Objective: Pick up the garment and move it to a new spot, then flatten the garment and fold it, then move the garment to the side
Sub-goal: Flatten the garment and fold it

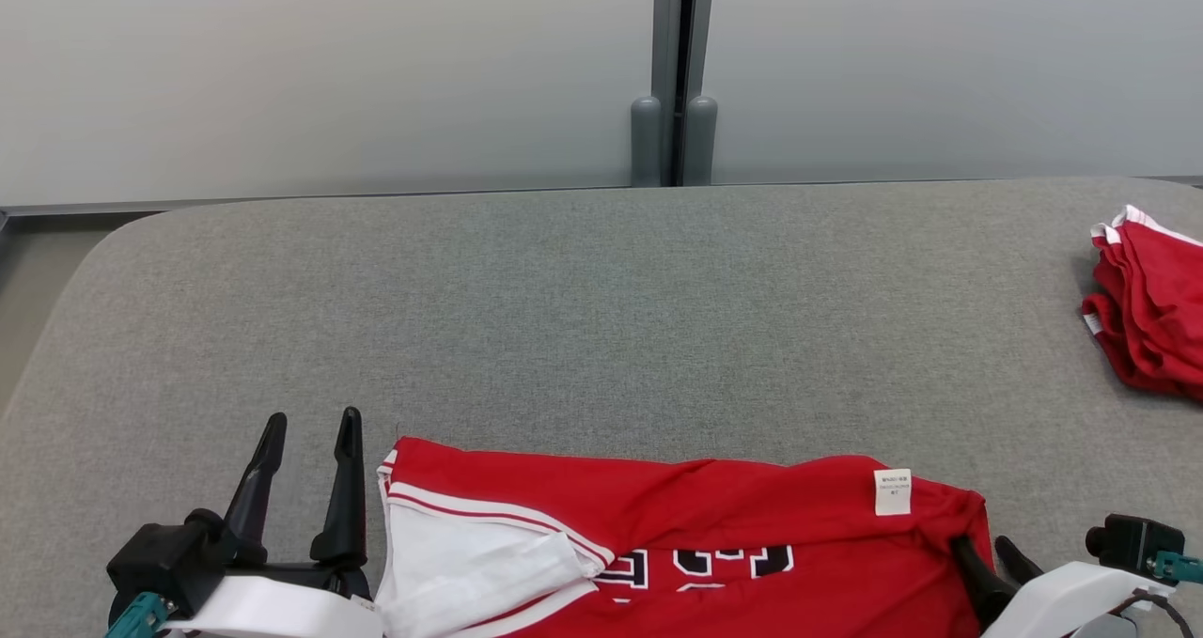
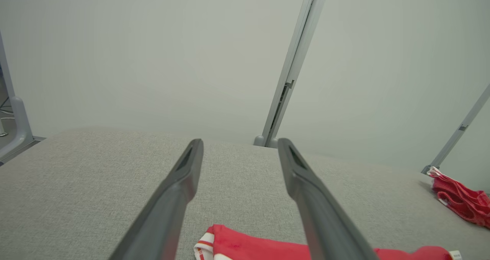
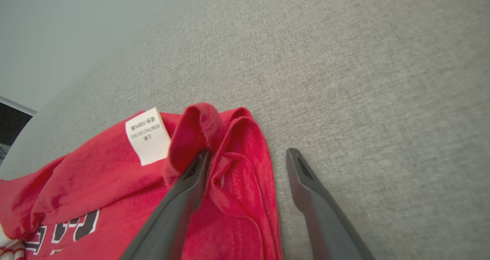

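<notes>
I read: red garment point(image 1: 752, 516) lying along bench point(image 1: 601, 319) near edge | left end effector point(image 1: 313, 417) wide open, empty, above bench near-left | right end effector point(image 1: 982, 544) wide open, one finger point(image 3: 183, 198) tucked into garment fold, nothing gripped

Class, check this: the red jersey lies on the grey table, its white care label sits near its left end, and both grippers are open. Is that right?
No. The white care label sits near the jersey's right end, by the right gripper; the head view shows it. The rest holds: the jersey lies on the grey table, and the left gripper is open too.
</notes>
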### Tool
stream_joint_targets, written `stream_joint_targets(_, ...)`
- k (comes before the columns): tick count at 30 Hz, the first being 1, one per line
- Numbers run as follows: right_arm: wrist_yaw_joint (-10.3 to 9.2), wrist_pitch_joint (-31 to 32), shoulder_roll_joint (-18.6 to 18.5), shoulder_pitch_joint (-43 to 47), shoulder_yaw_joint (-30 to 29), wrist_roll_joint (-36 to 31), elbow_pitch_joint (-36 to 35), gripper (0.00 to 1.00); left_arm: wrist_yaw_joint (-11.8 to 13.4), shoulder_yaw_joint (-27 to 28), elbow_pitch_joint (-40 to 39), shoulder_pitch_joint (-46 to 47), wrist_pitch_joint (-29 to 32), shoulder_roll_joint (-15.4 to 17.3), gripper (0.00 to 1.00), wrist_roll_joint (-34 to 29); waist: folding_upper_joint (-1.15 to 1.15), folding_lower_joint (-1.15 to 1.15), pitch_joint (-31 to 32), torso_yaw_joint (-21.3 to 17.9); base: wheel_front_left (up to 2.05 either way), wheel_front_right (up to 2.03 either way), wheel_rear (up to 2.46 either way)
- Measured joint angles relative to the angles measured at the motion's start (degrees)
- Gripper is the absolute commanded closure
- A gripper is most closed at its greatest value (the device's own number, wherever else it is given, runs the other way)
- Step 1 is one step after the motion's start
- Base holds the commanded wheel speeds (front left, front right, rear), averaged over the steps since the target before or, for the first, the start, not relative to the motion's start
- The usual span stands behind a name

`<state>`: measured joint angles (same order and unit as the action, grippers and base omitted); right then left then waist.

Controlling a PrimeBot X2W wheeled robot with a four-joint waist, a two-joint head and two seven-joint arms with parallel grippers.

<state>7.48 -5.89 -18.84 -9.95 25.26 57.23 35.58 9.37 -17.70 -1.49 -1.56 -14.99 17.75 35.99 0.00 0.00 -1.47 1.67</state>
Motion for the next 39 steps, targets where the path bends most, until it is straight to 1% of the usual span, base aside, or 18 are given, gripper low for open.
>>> stream_joint_targets(5,0.00,1.5,0.4,-0.7,1.0,1.7,2.2,0.00,-2.2,0.9,1.9,0.1,0.0,-1.9,0.00,-1.6,0.00,0.00,-0.5,1.2,0.00,0.00,0.00)
stream_joint_targets(9,0.00,2.3,0.3,-1.3,2.1,2.8,2.8,0.00,-3.3,1.3,3.2,0.2,0.0,-2.8,0.00,-2.5,0.00,0.00,-0.8,1.9,0.00,0.00,0.00)
stream_joint_targets(10,0.00,2.3,0.2,-1.4,2.4,3.0,2.6,0.28,-3.3,1.5,3.4,0.3,0.0,-3.0,0.00,-2.7,0.00,0.00,-0.8,2.1,0.00,0.00,0.00)
stream_joint_targets(11,0.00,2.2,0.2,-1.5,2.7,3.3,2.5,0.60,-3.6,1.6,3.5,0.3,0.0,-3.3,0.00,-2.8,0.00,0.00,-0.9,2.2,0.00,0.00,0.00)
stream_joint_targets(12,0.00,2.2,0.1,-1.7,3.1,3.4,2.5,1.00,-3.8,1.8,3.7,0.3,0.0,-3.5,0.00,-3.1,0.00,0.00,-0.9,2.3,0.00,0.00,0.00)
stream_joint_targets(17,0.00,1.4,0.2,-1.9,4.9,4.4,1.7,1.00,-4.7,2.2,4.5,0.3,0.0,-4.6,0.00,-4.0,0.00,0.00,-0.8,2.5,0.00,0.00,0.00)
stream_joint_targets(21,0.00,-0.4,-0.7,-2.7,5.2,4.8,0.2,1.00,-5.3,2.6,4.9,0.3,0.0,-5.3,0.00,-4.5,0.00,0.00,-0.7,2.3,0.00,0.00,0.00)
stream_joint_targets(27,0.01,-1.9,-5.1,-5.6,3.4,5.9,-1.0,1.00,-5.8,3.7,5.1,0.2,0.0,-6.0,0.00,-5.4,0.00,0.00,-0.4,1.4,0.00,0.00,0.00)
stream_joint_targets(35,0.01,-2.2,-11.3,-7.1,0.4,7.4,2.1,1.00,-6.4,4.5,5.9,-0.1,0.0,-7.3,0.00,-6.3,0.00,0.00,0.9,1.2,0.00,0.00,0.00)
stream_joint_targets(37,0.00,-2.2,-12.1,-7.4,-0.1,8.1,0.9,1.00,-6.5,4.8,6.2,-0.5,0.0,-7.6,0.00,-6.7,0.00,0.00,1.3,1.2,0.00,0.00,0.00)
stream_joint_targets(39,0.00,-1.8,-12.3,-7.5,-0.2,9.1,-1.8,1.00,-6.6,4.9,6.5,-0.6,0.0,-7.8,0.00,-6.8,0.00,0.00,1.6,1.1,0.00,0.00,0.00)
